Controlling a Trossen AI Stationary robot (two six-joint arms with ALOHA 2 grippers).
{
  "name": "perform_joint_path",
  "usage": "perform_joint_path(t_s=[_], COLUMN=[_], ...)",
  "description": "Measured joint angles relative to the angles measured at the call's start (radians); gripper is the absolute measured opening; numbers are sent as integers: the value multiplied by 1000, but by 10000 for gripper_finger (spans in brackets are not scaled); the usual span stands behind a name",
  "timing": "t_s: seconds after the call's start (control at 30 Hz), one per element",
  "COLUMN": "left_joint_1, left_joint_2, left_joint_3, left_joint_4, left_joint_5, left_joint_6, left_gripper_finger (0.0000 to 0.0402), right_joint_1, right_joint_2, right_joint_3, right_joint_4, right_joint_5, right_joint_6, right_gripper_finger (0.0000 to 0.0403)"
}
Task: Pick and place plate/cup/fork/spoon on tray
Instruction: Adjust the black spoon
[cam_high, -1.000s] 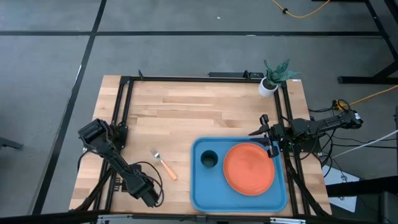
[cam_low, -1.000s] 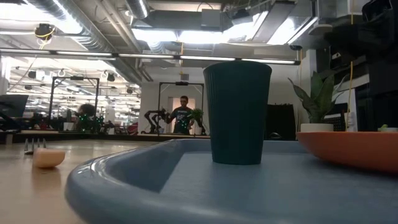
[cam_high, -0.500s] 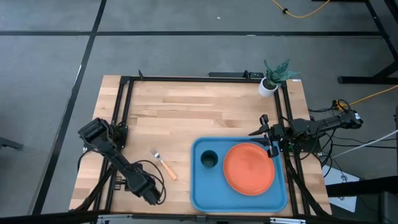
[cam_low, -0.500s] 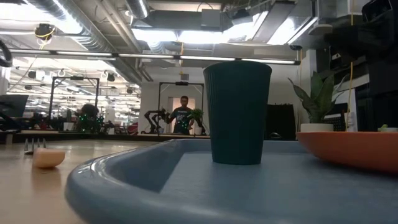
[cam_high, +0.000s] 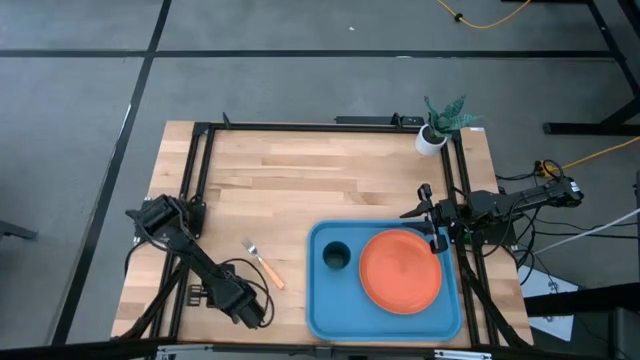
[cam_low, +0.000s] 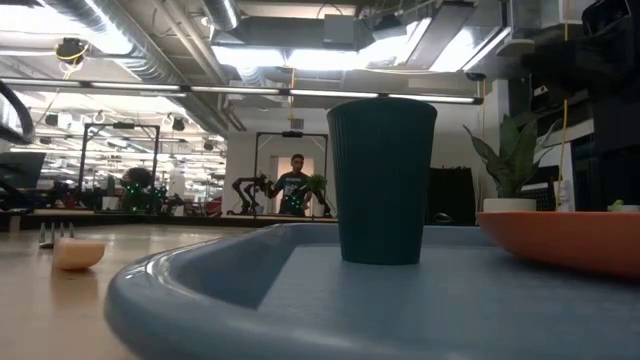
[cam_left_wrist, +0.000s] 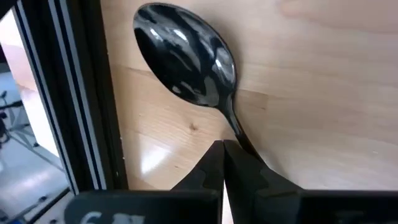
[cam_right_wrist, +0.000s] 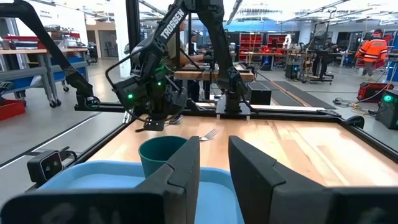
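At the table's near-left edge, the left gripper (cam_left_wrist: 222, 163) is clamped on the spoon (cam_left_wrist: 186, 59) by its thin handle; slim, stiff, slick metal, so grip there firmly. Fork (cam_high: 263, 264) lies beside the tray (cam_high: 318, 310); right gripper (cam_right_wrist: 214, 174) waits, parted.

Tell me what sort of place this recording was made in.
Probably a robotics lab or workshop: other robot arms stand on benches behind the table, exposed ducts run along the ceiling, and a person in an orange vest stands among workbenches.
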Motion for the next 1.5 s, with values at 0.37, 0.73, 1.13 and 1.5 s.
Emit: perform_joint_path(t_s=[0.37, 0.73, 1.13, 1.5], left_joint_1=[87, 202, 319, 409], left_joint_2=[26, 27, 26, 26], left_joint_3=[0, -2, -2, 11], left_joint_4=[-41, -87, -87, -75], left_joint_5=[-35, -155, -217, -248], left_joint_6=[114, 261, 373, 487], left_gripper_finger=[0, 0, 0, 0], right_joint_1=[0, 0, 0, 0], right_joint_2=[0, 0, 0, 0], right_joint_3=[0, 0, 0, 0], right_joint_4=[-3, -3, -3, -3], right_joint_5=[0, 0, 0, 0], right_joint_6=[1, 1, 0, 0], right_gripper_finger=[90, 90, 90, 90])
